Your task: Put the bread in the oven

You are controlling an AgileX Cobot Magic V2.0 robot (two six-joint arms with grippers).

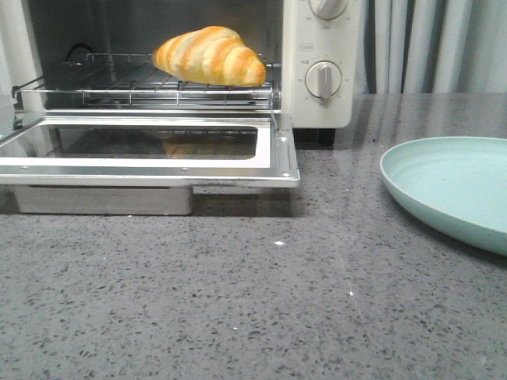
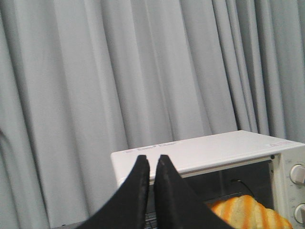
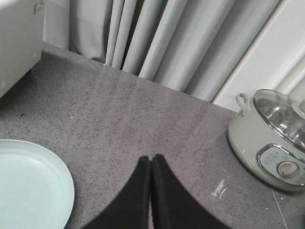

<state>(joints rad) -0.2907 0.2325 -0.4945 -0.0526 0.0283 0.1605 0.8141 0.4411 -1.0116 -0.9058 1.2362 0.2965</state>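
L gripper: jaws pressed together, nothing held, seen above oven top. R gripper: jaws together, nothing held, seen over bare bench betw. green plate & cooker pot. Bread laid on wire rack inside oven, toward knob side. Door dropped flat, front edge overhanging bench. Plate set well apart on knob side.

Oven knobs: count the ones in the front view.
2. One knob sits on the oven panel right of the bread; another knob above is cut by the frame. More may be hidden.
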